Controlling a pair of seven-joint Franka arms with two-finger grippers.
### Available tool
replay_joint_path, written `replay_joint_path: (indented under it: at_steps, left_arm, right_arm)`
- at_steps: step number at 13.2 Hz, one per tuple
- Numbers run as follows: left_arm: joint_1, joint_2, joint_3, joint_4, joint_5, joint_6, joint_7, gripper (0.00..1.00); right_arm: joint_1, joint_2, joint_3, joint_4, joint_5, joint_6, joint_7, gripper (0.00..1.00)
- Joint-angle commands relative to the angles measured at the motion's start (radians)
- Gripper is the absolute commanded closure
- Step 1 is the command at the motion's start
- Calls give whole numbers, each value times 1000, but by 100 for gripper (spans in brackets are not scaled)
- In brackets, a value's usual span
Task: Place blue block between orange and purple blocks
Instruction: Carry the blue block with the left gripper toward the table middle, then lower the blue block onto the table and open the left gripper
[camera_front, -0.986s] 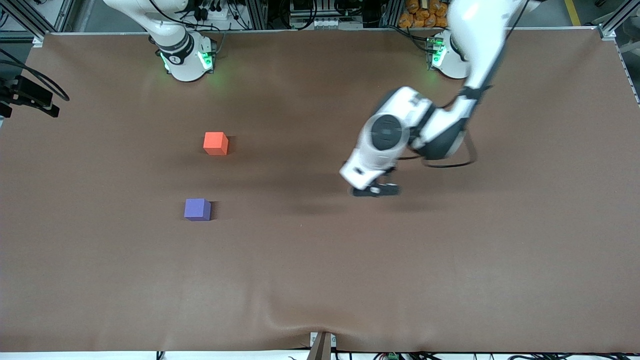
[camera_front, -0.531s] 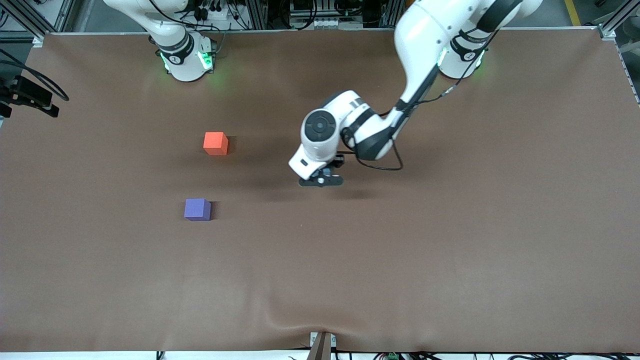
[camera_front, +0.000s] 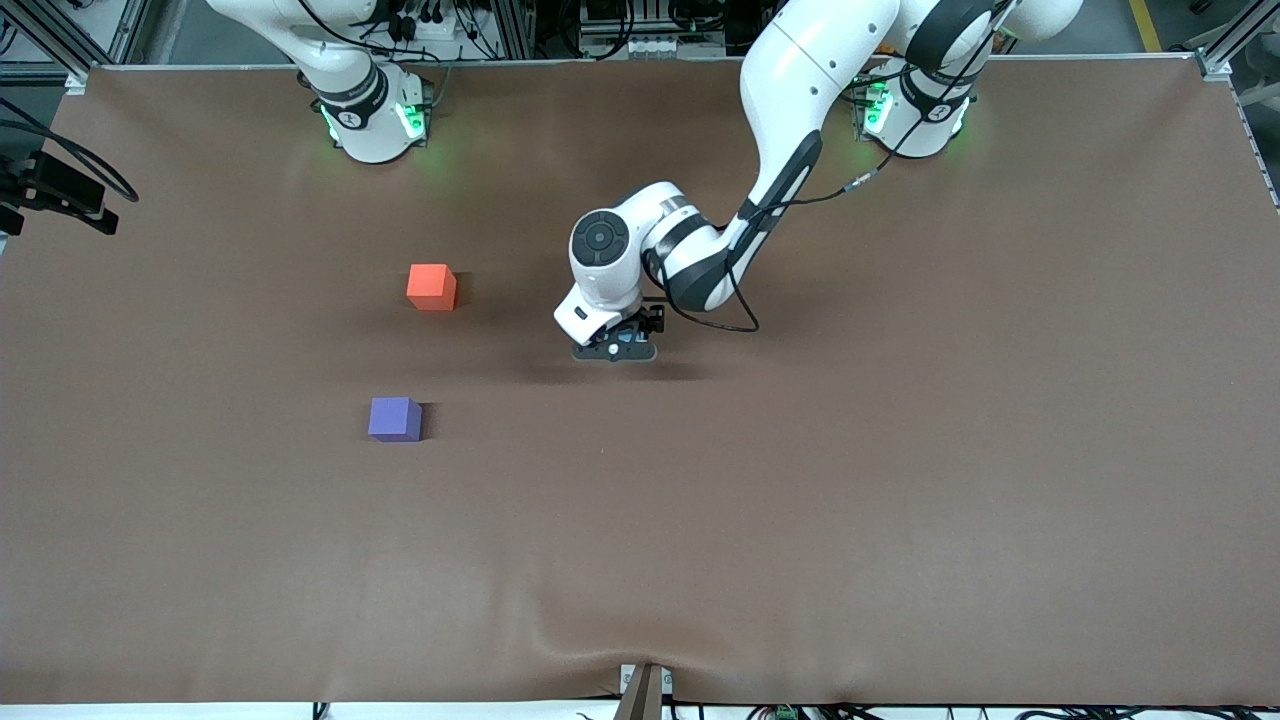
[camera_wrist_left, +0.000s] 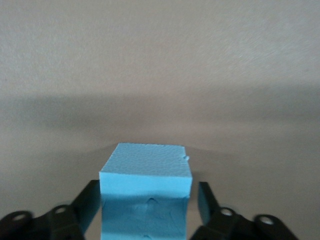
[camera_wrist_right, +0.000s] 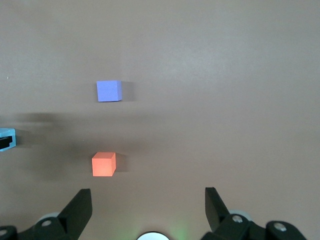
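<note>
The blue block (camera_wrist_left: 145, 172) sits between the fingers of my left gripper (camera_wrist_left: 147, 189), which is open. One finger (camera_wrist_left: 204, 197) stands clear of the block with a gap showing. Low over the table's middle, the left gripper (camera_front: 613, 350) is toward the left arm's end from the other two cubes, and its hand hides most of the block. The orange block (camera_front: 431, 286) rests on the table, and the purple block (camera_front: 394, 418) lies nearer the front camera than it. My right gripper (camera_wrist_right: 145, 192) waits open and empty, high above the orange block (camera_wrist_right: 103, 164) and the purple block (camera_wrist_right: 108, 90).
A brown mat (camera_front: 800, 520) covers the whole table. A gap about two cubes wide separates the orange and purple cubes. Both arm bases (camera_front: 375, 115) stand along the table's edge farthest from the front camera.
My left arm swept from the left arm's end toward the table's middle, carrying the blue block. Its fingers have parted from the block. The right arm and the two other cubes stayed still.
</note>
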Motion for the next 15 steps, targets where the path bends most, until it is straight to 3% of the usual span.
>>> replay_joint_path:
  at_steps: [1,3,8,10,15]
  left_arm:
    - [-2,-73,15,10,4,-60,-12,0]
    - [16,-167,20,10,4,-134,-12,0]
    - [197,-380,21,2,6,-404,11,0]
    - [292,-437,15,-1,3,-482,110,0]
    - [469,-530,15,-7,4,-600,281,0]
  right_arm:
    - [-18,4,12,12,14,-9,5,0]
    - [-12,12,12,18,13,-3,-3,0]
    - [-3,67,15,20,-6,-1,-4,0]
    - [0,151,17,19,-28,-7,-4,0]
    - [63,165,20,3,-20,-7,9,0]
